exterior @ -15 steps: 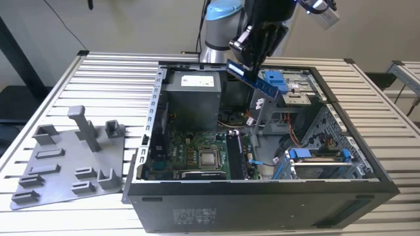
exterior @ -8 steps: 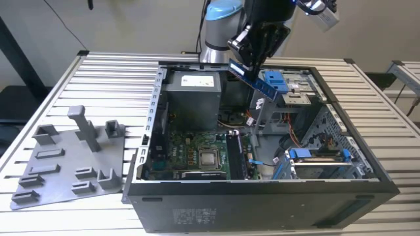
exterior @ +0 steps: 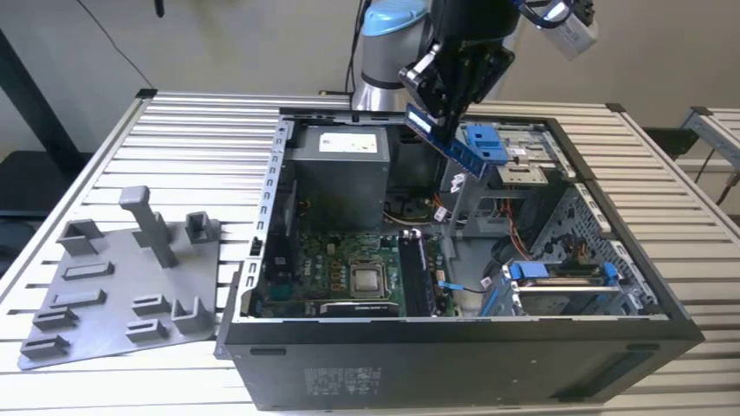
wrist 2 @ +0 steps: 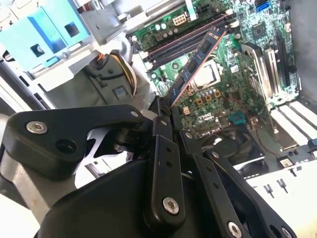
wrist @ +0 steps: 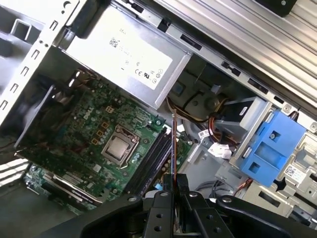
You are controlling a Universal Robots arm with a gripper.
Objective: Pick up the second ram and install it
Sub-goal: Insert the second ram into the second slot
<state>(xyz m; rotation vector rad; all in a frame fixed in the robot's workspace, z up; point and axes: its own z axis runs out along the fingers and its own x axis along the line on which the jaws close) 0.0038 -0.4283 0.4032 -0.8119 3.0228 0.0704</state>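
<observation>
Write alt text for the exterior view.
The arm's gripper grips the second ram, holding it tilted in the air above an open computer case whose green motherboard is exposed. The case lies on a slatted metal table, with a grey moulded holder on the exterior view's left.

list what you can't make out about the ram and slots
- Exterior view: the gripper covers the upper part of the ram stick.
- First wrist view: the ram stick is edge-on, so its chips can't be made out.
- Second wrist view: the memory slots are too small to tell whether one is filled.
</observation>
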